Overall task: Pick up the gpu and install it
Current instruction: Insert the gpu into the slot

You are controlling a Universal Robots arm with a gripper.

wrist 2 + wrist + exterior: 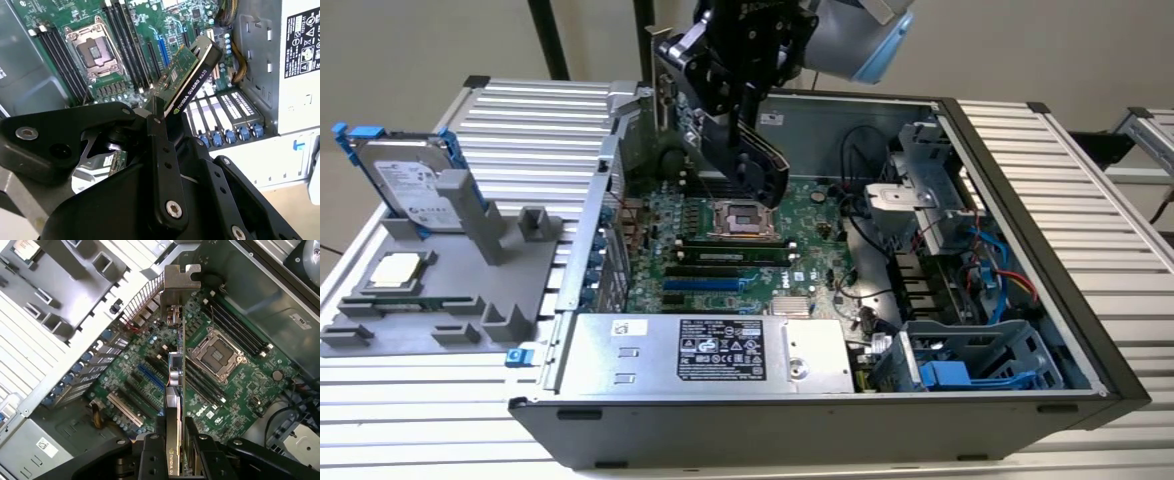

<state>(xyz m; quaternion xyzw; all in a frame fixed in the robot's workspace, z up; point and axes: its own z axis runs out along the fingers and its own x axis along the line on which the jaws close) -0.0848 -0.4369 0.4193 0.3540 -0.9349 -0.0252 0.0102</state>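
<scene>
The gpu hangs tilted in the air over the far part of the open computer case, above the green motherboard. My gripper is shut on it from above. In the second wrist view the black fingers clamp the card around its middle, and the gpu points toward the blue slot. In the first wrist view the gpu appears edge-on with its silver bracket at the far end. There it lies over the motherboard, beside the blue slot, held by my gripper.
A silver hard drive with blue rails and a small processor chip rest on a grey fixture at the exterior view's left. Inside the case are the power supply, the empty processor socket, cables and a drive cage.
</scene>
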